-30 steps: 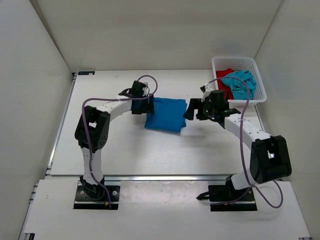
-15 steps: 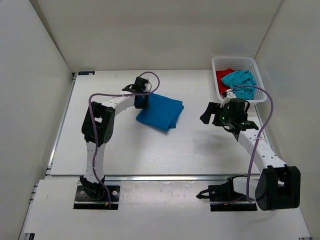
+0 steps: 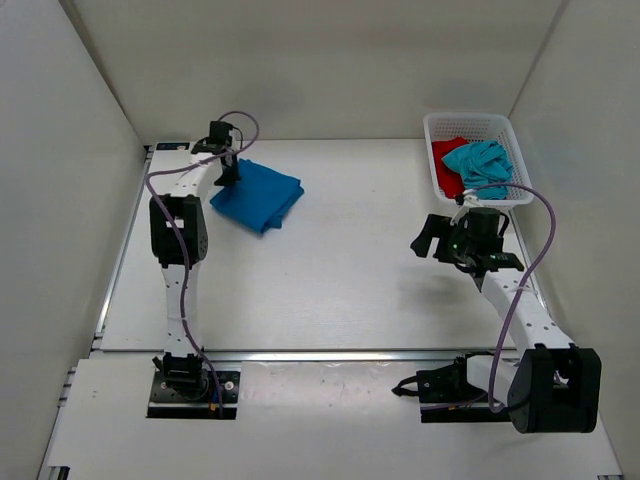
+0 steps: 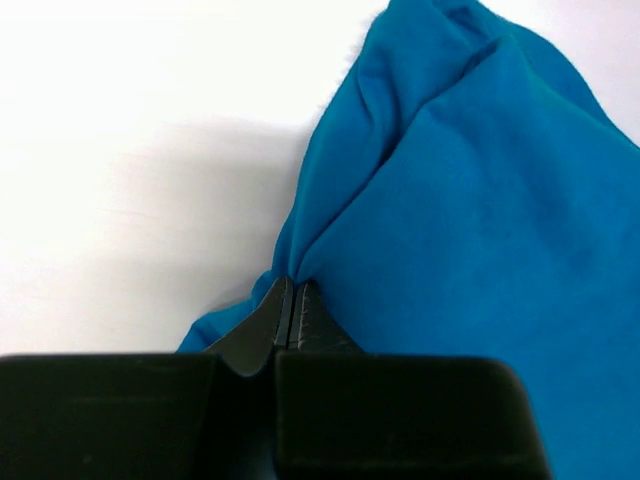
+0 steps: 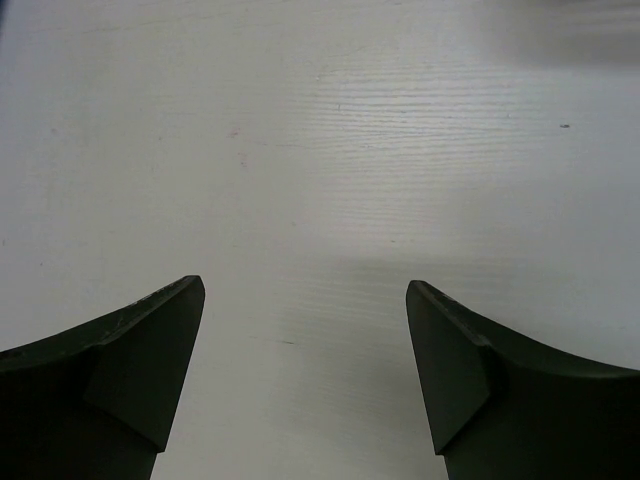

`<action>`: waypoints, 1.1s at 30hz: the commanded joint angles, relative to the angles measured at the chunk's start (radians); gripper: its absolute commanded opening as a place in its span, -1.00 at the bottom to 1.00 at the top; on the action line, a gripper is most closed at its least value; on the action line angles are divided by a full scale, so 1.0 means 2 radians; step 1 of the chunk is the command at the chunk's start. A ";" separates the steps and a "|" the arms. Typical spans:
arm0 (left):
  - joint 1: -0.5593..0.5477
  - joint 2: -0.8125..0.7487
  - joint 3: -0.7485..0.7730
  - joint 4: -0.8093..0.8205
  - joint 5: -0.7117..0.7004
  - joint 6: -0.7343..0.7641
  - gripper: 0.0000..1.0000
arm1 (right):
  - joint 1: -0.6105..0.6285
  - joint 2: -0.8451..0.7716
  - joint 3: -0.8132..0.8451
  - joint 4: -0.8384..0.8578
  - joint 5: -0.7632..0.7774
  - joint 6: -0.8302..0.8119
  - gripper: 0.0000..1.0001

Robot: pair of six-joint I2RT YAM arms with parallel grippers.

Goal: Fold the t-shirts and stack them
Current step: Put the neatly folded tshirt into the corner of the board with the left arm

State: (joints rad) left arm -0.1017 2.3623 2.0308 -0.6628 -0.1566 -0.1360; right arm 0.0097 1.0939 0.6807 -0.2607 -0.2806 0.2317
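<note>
One blue t-shirt (image 3: pixel 262 195) folded, rumpled, edge pinched in closed left tool (image 4: pixel 291 287); right tool (image 5: pixel 303 300) spread wide.

Blue t-shirt (image 3: pixel 260 195) folded (red (image 3: pixel 446 151), teal (image 3: pixel 483 161) crumpled)

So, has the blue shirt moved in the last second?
Yes. The blue shirt has slid left and toward the far edge of the table, farther from the white basket, pulled by the left gripper shut on its edge.

Folded shirt (image 3: pixel 258 197) lies back left on the table (image 3: pixel 340 285); basket (image 3: pixel 468 119) with two shirts (image 3: pixel 482 160) back right.
</note>
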 commanded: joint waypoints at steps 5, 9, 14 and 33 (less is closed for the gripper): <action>0.074 0.074 0.156 -0.050 -0.070 -0.024 -1.00 | -0.024 0.008 0.033 -0.009 0.029 -0.008 0.58; 0.108 0.105 0.199 -0.057 -0.074 -0.058 -1.00 | -0.029 0.016 0.051 -0.028 0.044 -0.014 0.57; 0.136 0.114 0.212 -0.044 -0.084 -0.071 -1.00 | -0.019 0.036 0.065 -0.039 0.058 -0.018 0.57; 0.162 0.038 0.259 -0.028 -0.038 -0.107 0.97 | -0.011 0.053 0.121 -0.051 0.084 -0.047 0.57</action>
State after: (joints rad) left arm 0.2272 2.6034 2.5305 -0.7273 -0.2634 -0.3233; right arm -0.0135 1.2236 0.8680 -0.3897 -0.1406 0.1749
